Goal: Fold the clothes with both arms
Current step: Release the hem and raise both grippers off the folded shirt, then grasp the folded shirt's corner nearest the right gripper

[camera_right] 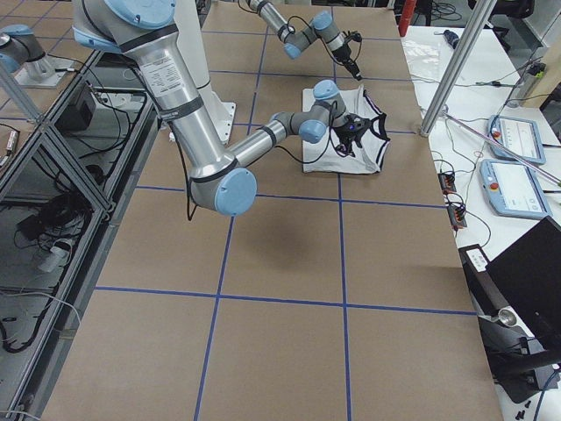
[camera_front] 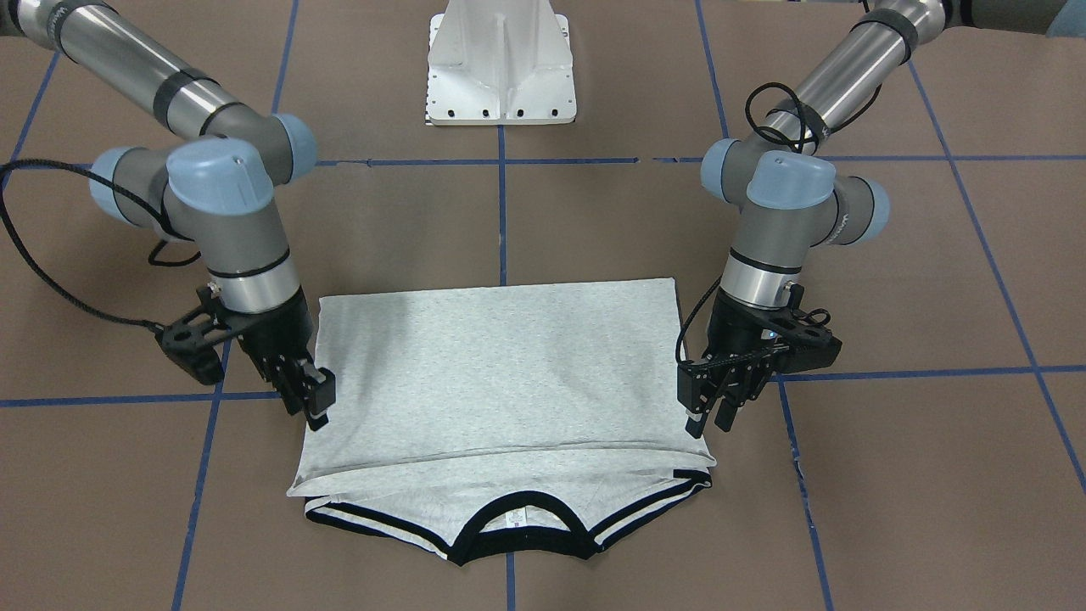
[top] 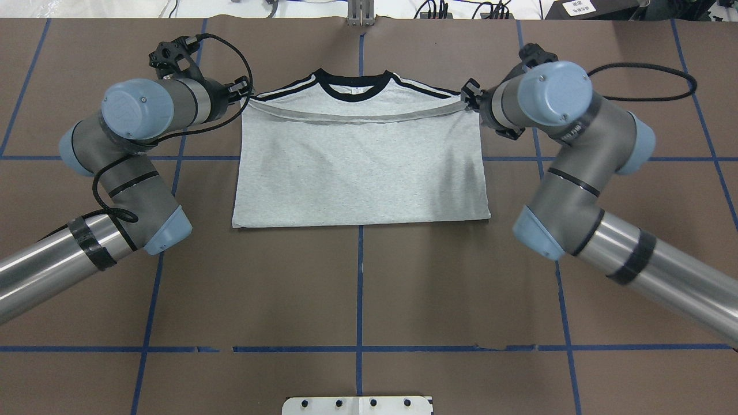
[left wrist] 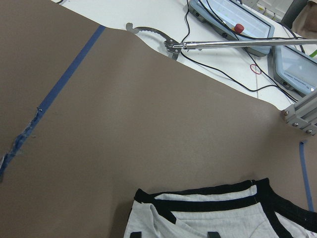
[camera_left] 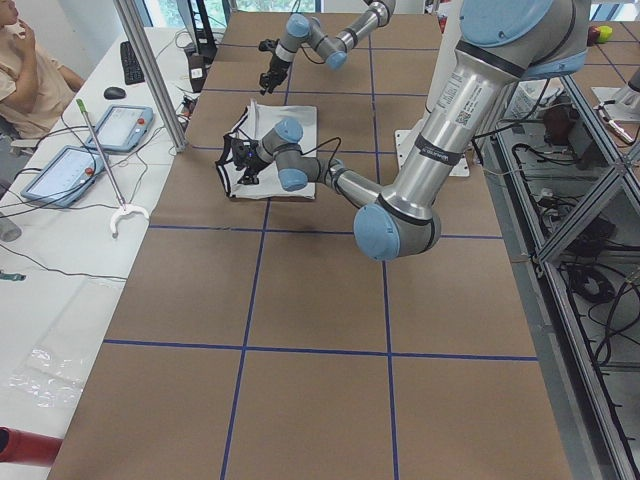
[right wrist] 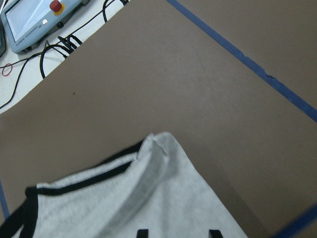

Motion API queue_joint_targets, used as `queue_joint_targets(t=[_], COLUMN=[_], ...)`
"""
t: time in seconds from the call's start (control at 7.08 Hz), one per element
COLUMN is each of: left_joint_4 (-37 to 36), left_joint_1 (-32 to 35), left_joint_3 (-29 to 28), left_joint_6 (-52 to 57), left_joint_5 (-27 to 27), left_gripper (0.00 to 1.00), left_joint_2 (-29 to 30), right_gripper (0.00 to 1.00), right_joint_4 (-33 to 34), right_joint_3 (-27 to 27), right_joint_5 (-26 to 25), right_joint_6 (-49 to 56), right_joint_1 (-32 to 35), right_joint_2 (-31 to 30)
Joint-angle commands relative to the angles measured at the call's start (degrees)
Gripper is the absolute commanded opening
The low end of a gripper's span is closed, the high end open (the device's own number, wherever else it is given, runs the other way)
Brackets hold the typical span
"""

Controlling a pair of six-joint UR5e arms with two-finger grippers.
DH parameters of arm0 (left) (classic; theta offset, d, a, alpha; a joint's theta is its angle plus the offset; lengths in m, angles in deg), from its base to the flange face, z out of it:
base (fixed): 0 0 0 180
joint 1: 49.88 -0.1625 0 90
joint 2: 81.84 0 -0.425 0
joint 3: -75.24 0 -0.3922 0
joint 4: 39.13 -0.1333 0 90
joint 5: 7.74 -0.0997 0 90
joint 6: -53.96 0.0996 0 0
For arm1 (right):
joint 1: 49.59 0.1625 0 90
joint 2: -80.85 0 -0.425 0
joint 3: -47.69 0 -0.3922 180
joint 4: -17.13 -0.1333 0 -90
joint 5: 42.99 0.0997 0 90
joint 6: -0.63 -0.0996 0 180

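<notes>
The grey T-shirt (camera_front: pixel 501 365) (top: pixel 360 173) lies flat on the brown table, folded so that its hem edge rests just short of the black-striped collar (camera_front: pixel 513 530) (top: pixel 353 86). My left gripper (camera_front: pixel 708 416) (top: pixel 242 91) hovers at the hem corner on its side, jaws apart. In the left wrist view its fingertips (left wrist: pixel 140 233) stand spread over the grey cloth. My right gripper (camera_front: pixel 316 406) (top: pixel 470 95) hangs at the opposite hem corner, also open. Its fingertips (right wrist: pixel 142 232) stand spread over the grey fabric. The print is hidden.
The white pedestal base (camera_front: pixel 501 68) stands behind the shirt on the robot's side. Blue tape lines (top: pixel 360 288) grid the table. Beyond the far edge is a white bench with control tablets (camera_left: pixel 120 125), a grabber tool (camera_left: pixel 100 160), a metal post (camera_left: pixel 150 70) and a seated person (camera_left: pixel 30 70).
</notes>
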Motion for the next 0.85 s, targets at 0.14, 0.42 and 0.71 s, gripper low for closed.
queue_joint_targets(t=[0.14, 0.42, 0.71], left_joint_4=[2.4, 2.3, 2.2], left_joint_1=[0.1, 0.1, 0.1], left_joint_3=[0.7, 1.2, 1.2], left_joint_6=[-0.1, -0.2, -0.3], left_joint_5=[0.1, 0.1, 0.1], left_gripper=[0.54, 0.54, 0.54], left_joint_2=[-0.5, -1.0, -1.0], right_gripper=[0.62, 0.65, 0.66], right_joint_4=[-0.5, -0.6, -0.5], right_joint_3=[7.8, 5.6, 5.7], right_joint_5=[0.9, 0.8, -0.2], right_joint_6=[-9.8, -10.3, -10.4], right_joint_1=[-7.7, -9.8, -10.5], right_joint_2=[-10.6, -9.7, -10.2])
